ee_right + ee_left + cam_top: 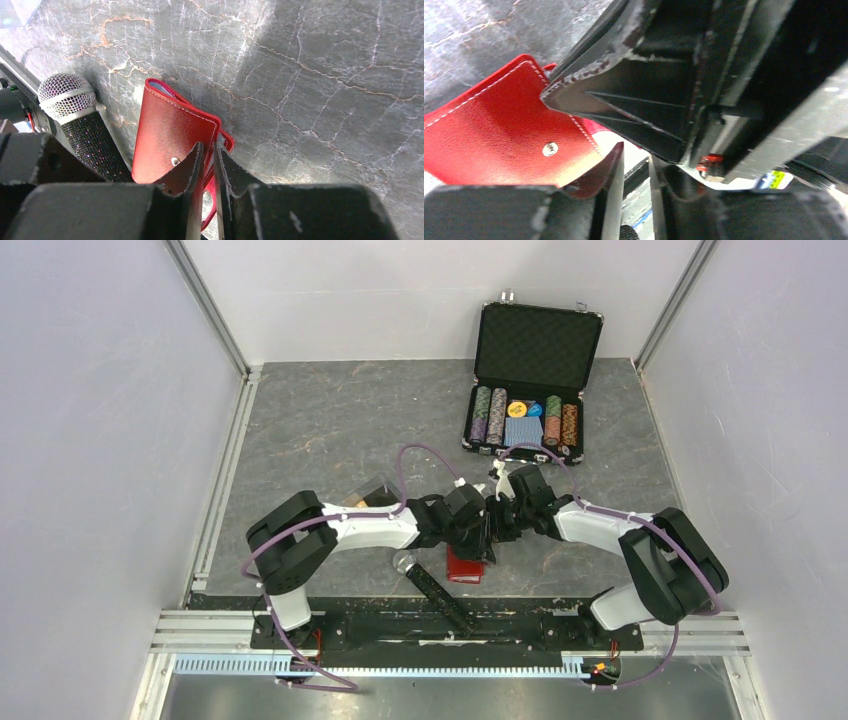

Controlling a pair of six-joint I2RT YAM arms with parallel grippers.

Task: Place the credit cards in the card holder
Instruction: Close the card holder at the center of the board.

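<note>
Red leather-like folding card holder (165, 130), at the worktop (325, 75) front, looks light and floppy. The right end effector (209, 152), almost closed, pinches its stitched edge, a sensible hold. Left end effector (636, 167): grip unclear.

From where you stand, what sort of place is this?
Probably a robot test booth: plain white walls in metal framing, two arms bolted to a rail, and props like a poker-chip case.

lab test cell — white panels (100, 440), aluminium rails (206, 302)
</note>
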